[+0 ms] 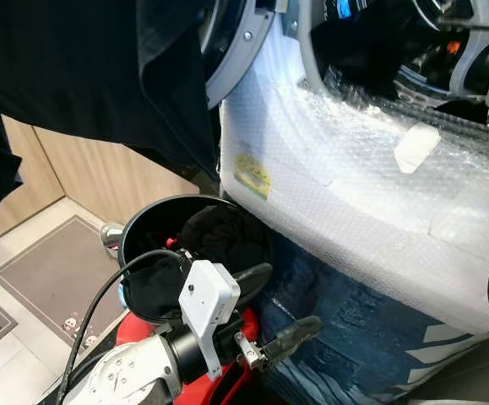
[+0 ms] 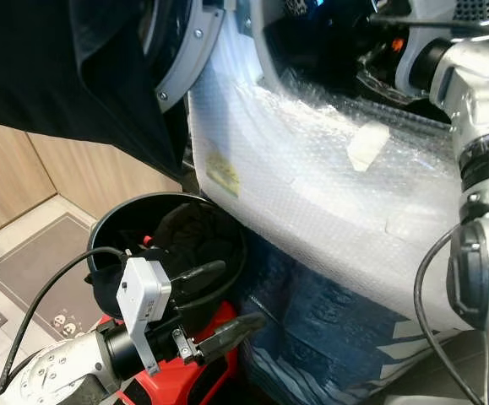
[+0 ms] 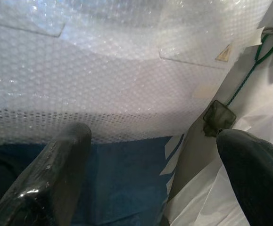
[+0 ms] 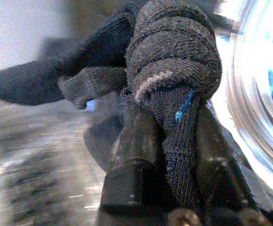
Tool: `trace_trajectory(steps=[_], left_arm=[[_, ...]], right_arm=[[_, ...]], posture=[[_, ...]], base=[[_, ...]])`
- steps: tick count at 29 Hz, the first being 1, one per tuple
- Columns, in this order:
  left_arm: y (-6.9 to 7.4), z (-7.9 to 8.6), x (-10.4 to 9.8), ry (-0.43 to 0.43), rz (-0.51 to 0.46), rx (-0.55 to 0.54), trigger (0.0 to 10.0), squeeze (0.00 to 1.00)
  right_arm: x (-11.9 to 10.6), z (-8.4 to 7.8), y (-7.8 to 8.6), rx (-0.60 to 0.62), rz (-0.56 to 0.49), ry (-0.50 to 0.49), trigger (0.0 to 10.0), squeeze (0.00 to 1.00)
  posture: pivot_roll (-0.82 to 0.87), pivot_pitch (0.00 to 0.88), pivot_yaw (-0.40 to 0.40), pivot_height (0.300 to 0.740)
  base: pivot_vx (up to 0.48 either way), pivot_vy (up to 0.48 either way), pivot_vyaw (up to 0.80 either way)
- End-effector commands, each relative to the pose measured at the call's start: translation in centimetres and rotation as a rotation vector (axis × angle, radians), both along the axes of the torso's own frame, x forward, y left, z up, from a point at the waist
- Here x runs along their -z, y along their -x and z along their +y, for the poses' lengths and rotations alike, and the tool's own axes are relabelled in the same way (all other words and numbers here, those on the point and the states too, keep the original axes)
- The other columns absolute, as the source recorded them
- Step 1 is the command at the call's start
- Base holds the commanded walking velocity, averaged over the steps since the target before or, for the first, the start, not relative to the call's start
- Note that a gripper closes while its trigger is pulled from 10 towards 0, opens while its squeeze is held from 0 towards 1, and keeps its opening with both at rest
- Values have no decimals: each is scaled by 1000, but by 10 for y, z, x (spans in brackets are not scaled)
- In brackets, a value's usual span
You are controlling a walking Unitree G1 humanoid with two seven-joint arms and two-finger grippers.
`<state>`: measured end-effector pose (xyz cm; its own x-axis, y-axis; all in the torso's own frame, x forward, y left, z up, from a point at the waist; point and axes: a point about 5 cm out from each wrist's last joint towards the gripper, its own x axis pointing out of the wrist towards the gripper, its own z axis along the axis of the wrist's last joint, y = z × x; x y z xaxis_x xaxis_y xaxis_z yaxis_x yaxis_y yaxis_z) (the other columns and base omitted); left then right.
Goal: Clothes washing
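The washing machine (image 1: 337, 169) is wrapped in bubble wrap, with its round door (image 1: 237, 51) swung open. A black garment (image 1: 75, 67) hangs over the door. Below stands a black bucket (image 1: 134, 232) holding dark clothes (image 1: 214, 232). My left gripper (image 1: 282, 302) is open and holds nothing, level with the bucket's rim and just to its right. My right arm (image 2: 472, 110) reaches up to the drum opening (image 1: 371, 42). In the right wrist view my right gripper (image 4: 174, 136) is shut on a dark grey sock (image 4: 174, 61) at the shiny drum's mouth.
A blue sheet (image 1: 354, 337) lies under the machine's front. A red object (image 1: 246, 325) sits below the bucket. Wooden cabinet fronts (image 1: 100, 177) and a grey floor mat (image 1: 50, 278) are to the left, with a silver can (image 1: 111, 236) beside the bucket.
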<state>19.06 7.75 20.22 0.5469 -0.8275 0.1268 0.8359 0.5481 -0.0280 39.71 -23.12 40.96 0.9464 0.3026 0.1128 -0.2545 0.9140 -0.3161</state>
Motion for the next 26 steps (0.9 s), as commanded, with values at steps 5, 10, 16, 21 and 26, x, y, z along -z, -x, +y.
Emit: trace_trajectory(steps=[5, 10, 16, 21, 26], left_arm=[[4, -3, -2, 6, 7, 6, 10000, 0], [2, -2, -3, 8, 2, -1, 10000, 0], [-2, -1, -5, 4, -10, 3, 10000, 0], [-4, -2, -5, 3, -9, 9, 10000, 0], [-6, -1, -6, 0, -12, 18, 10000, 0]], right_arm=[[-16, -23, 3, 389, -75, -16, 10000, 0], [-19, -34, 6, 598, -97, -51, 10000, 867], [-18, -44, 9, 707, -70, -144, 10000, 1000], [-19, -47, 11, 753, -76, -137, 10000, 1000], [-11, -51, 10, 765, -48, -138, 10000, 1000]], posture=[[17, 202, -143, 740], [15, 185, -126, 740], [10, 171, -116, 740], [6, 157, -107, 740], [7, 139, -88, 740]], base=[[0, 0, 0], [0, 0, 0], [0, 0, 0], [0, 0, 0], [0, 0, 0]])
